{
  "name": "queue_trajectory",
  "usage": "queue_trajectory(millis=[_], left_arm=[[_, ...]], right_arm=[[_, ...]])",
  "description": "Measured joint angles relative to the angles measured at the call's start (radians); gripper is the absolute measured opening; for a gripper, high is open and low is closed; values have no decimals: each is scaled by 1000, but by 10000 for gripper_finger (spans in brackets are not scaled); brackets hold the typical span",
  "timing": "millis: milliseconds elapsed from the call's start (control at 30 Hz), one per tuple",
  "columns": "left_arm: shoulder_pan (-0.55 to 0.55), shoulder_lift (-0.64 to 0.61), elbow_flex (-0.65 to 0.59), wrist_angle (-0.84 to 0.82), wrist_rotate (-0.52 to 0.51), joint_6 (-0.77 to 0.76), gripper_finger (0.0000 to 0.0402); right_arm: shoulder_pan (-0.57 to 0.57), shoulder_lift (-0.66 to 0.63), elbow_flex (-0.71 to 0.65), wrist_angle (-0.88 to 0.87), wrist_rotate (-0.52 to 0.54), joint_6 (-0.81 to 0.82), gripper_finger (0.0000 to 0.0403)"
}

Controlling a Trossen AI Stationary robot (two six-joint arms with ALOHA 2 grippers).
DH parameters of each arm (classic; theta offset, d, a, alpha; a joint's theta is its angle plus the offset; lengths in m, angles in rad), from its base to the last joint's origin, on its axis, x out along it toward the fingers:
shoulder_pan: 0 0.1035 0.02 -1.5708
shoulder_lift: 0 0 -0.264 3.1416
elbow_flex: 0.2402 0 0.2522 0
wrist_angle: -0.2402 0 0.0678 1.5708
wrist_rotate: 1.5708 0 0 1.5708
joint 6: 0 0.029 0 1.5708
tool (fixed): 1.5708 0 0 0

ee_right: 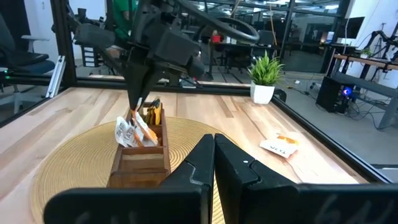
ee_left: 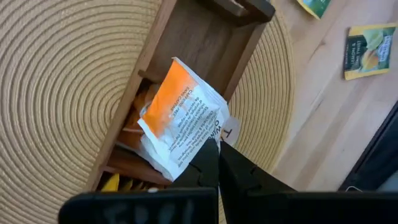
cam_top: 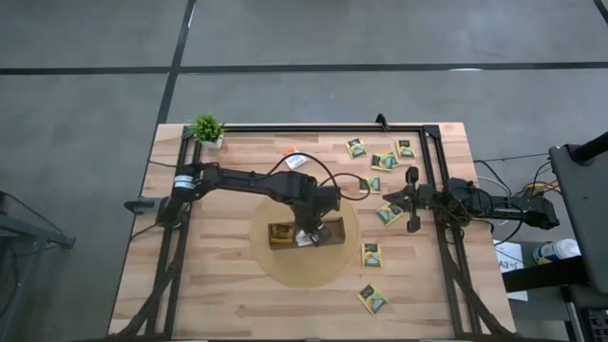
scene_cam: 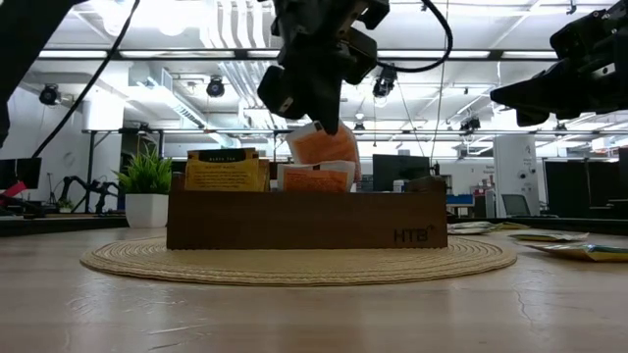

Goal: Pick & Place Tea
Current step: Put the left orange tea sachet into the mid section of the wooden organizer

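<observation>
Above the long brown wooden tray [scene_cam: 306,218], the left gripper [ee_left: 214,144] pinches a white-and-orange paper sachet [ee_left: 180,118]; right gripper [ee_right: 214,144], fingers together, hangs clear near the table's right edge.

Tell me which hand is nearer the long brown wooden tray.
Left. The left hand hangs over the long brown wooden tray, shut on a white-and-orange paper sachet. The right hand waits off the round woven mat.

High view stares straight down over the whole table [cam_top: 237,294]; low view sits at table-top height, looking level at the wooden tray [scene_cam: 306,218] on its round mat [scene_cam: 294,261]. Left wrist view hangs close above that tray [ee_left: 205,37], right wrist view sees it from farther off [ee_right: 140,163].
</observation>
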State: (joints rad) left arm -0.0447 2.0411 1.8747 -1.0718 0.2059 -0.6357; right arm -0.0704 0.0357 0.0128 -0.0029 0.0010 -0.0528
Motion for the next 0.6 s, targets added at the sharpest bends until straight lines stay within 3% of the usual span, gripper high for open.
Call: queue_trajectory(millis=[233, 600], left_arm=[[0, 0, -16, -65, 35, -81, 0], [2, 0, -29, -76, 39, -57, 0]], right_arm=[[0, 0, 0, 0, 0, 0, 9], [0, 0, 0, 0, 0, 0, 9]])
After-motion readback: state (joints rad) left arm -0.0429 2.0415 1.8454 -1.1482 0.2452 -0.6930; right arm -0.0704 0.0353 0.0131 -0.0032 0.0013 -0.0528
